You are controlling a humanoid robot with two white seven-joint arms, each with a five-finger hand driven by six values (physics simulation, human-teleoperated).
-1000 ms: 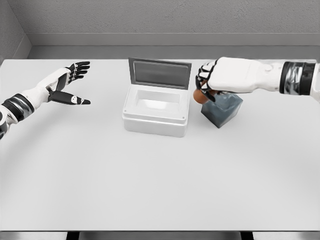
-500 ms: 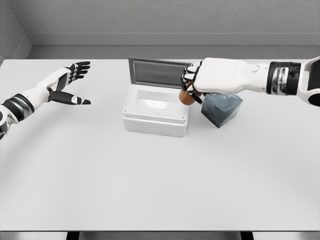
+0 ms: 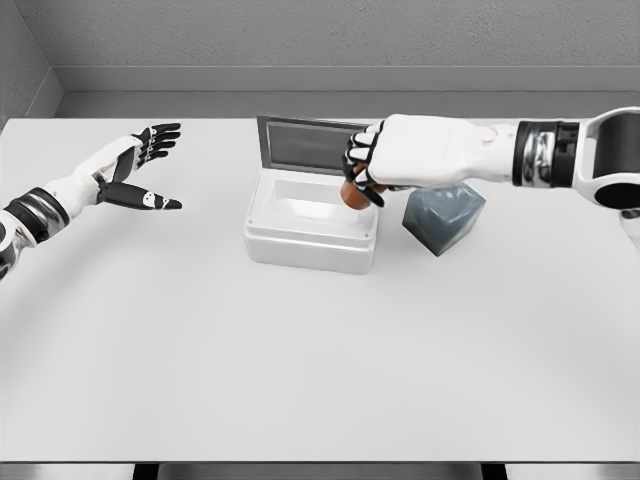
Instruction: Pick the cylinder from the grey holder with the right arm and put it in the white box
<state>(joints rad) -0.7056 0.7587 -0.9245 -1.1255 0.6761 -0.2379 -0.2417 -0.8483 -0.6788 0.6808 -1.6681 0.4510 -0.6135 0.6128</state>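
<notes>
My right hand [image 3: 366, 172] is shut on the brown cylinder [image 3: 353, 195], which pokes out below the curled fingers. It hangs over the right side of the white box [image 3: 312, 245], just above the open cavity. The box's grey lid [image 3: 318, 145] stands upright at its back. The grey holder [image 3: 443, 220] sits on the table to the right of the box, under my right forearm, with nothing in it. My left hand [image 3: 145, 165] hovers open over the far left of the table.
The white table [image 3: 300, 360] stretches wide in front of the box. A grey wall runs behind the table's far edge.
My right hand has carried the cylinder leftward, from above the grey holder to over the right side of the white box. The left arm has not moved.
</notes>
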